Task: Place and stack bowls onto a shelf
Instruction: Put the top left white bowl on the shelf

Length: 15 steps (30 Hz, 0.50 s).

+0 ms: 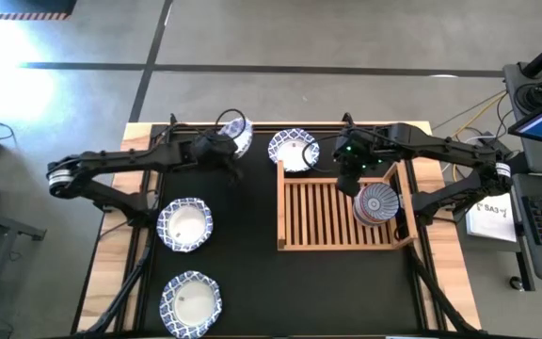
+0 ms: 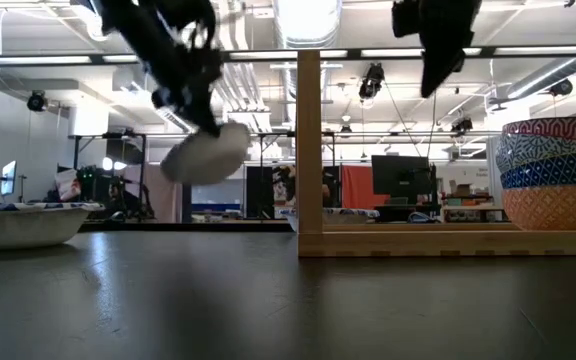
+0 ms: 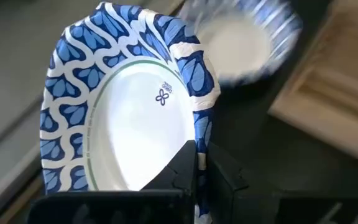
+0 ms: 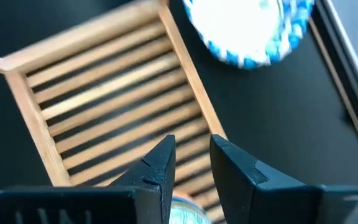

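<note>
My left gripper (image 1: 222,148) is shut on a blue-and-white patterned bowl (image 1: 237,135), held in the air over the table's far side (image 2: 206,152). A second patterned bowl (image 1: 294,151) rests on its base on the black mat beside the shelf's far-left corner. Two more (image 1: 184,225) (image 1: 191,300) sit on the mat's left half. The light-wood slatted shelf (image 1: 318,212) holds a stack of small radial-pattern bowls (image 1: 377,203) (image 2: 556,172) at its right end. My right gripper (image 1: 351,177) hangs open above the shelf's slats (image 4: 191,163). My left gripper holds the patterned bowl by its rim (image 3: 199,134), one finger (image 3: 180,167) inside against the white inner wall and the other outside. The bowl is lifted clear of the table and tilted, its underside (image 2: 208,155) showing in the low view.
The shelf's raised side rails (image 1: 280,202) and upright corner post (image 2: 309,150) stand between the held bowl and the slats. The slats left of the stack (image 4: 104,106) are bare. The black mat (image 1: 243,273) lies between the shelf and the two near-left bowls.
</note>
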Each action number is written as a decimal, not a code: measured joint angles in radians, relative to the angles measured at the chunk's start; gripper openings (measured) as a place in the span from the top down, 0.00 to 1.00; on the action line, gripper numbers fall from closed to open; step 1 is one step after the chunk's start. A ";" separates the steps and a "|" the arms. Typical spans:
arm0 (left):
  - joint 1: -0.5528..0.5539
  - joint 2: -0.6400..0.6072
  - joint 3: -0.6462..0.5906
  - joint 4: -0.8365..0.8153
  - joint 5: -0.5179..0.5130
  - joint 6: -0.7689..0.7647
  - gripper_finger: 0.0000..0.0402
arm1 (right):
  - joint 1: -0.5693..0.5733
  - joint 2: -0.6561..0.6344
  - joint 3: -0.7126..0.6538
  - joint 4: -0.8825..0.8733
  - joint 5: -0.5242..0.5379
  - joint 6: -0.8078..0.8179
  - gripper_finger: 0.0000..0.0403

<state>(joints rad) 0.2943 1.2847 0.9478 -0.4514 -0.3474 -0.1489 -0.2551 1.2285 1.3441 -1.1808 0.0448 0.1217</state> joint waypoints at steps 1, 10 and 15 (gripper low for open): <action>-0.015 -0.014 0.012 0.015 0.000 0.022 1.00 | 0.008 0.000 0.000 0.024 0.000 -0.017 0.79; -0.231 -0.092 0.111 0.070 0.086 0.242 1.00 | 0.120 -0.005 0.048 0.145 -0.001 -0.122 0.79; -0.383 -0.086 0.134 0.080 0.194 0.308 1.00 | 0.220 -0.005 0.106 0.151 -0.049 -0.088 0.75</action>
<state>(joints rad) -0.0890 1.1984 1.0816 -0.3718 -0.1530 0.1588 -0.0353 1.2232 1.4498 -1.0294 -0.0038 0.0336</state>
